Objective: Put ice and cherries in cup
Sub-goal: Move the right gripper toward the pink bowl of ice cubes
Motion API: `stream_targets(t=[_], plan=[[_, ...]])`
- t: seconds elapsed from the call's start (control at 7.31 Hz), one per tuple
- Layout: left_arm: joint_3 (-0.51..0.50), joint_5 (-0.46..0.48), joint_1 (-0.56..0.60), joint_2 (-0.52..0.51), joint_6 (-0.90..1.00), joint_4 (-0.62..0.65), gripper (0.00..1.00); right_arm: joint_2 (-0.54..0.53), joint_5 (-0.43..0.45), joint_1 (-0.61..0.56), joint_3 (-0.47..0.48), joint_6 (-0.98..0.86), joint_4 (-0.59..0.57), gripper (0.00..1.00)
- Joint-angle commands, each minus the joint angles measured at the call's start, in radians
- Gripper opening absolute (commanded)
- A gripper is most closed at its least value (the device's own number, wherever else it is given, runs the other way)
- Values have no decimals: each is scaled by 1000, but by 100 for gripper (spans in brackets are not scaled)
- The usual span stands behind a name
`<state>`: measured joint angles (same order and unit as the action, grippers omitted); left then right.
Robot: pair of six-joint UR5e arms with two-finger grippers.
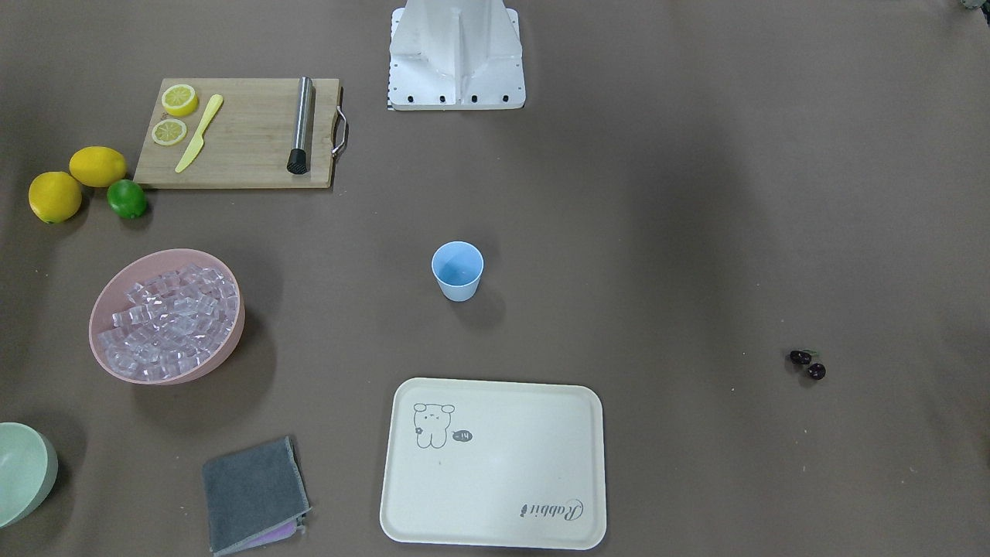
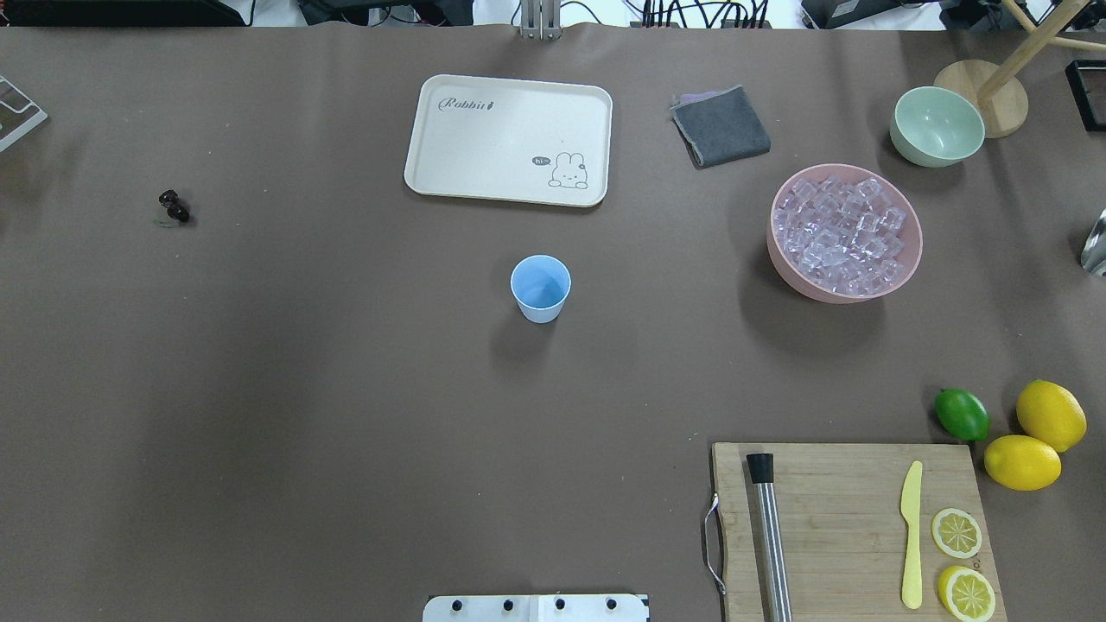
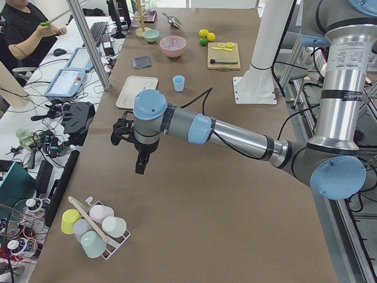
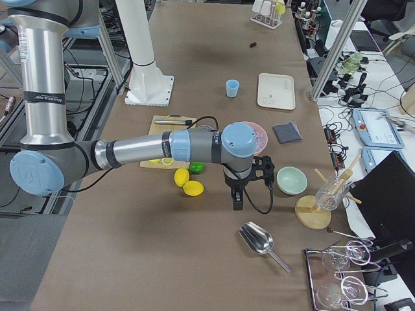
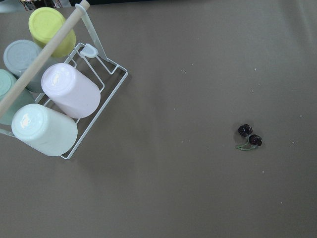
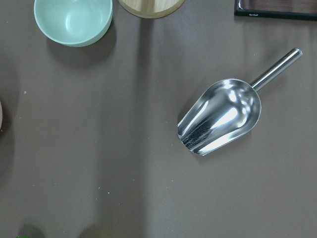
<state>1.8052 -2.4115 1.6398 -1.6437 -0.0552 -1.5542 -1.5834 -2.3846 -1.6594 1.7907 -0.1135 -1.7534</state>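
The light-blue cup [image 2: 541, 288] stands upright mid-table, also in the front view [image 1: 457, 271]. It looks empty. The ice [image 2: 842, 233] fills a pink bowl [image 2: 782, 259] on the robot's right, also seen in the front view [image 1: 170, 317]. The cherries [image 2: 174, 206] lie on the table far to the robot's left, and show in the left wrist view [image 5: 249, 138]. My left gripper [image 3: 141, 167] hangs above the table's left end, past the cherries. My right gripper [image 4: 237, 199] hangs above the table's right end, near the scoop. I cannot tell whether either is open or shut.
A metal scoop [image 6: 220, 116] lies under the right wrist beside a pale green bowl [image 6: 73, 19]. A cream tray [image 2: 449, 164], a grey cloth [image 2: 721, 126], a cutting board [image 2: 847, 510], lemons [image 2: 1022, 461] and a lime [image 2: 962, 414] lie around. A cup rack [image 5: 64, 94] stands at the left end.
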Motion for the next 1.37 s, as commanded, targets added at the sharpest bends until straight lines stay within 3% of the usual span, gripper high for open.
stream_targets(t=[0.0,0.27,0.68,1.23], plan=[[-15,0,-3,-4,3,-7,98,6,-4,-2,-1,3,-6,100],[-17,0,-3,-10,2,-7,98,83,-5,89,-19,20,-5,100],[-9,0,-3,-10,2,-7,98,299,21,315,-62,278,3,99],[-1,0,-2,-11,2,-7,98,324,73,518,-57,921,188,93]])
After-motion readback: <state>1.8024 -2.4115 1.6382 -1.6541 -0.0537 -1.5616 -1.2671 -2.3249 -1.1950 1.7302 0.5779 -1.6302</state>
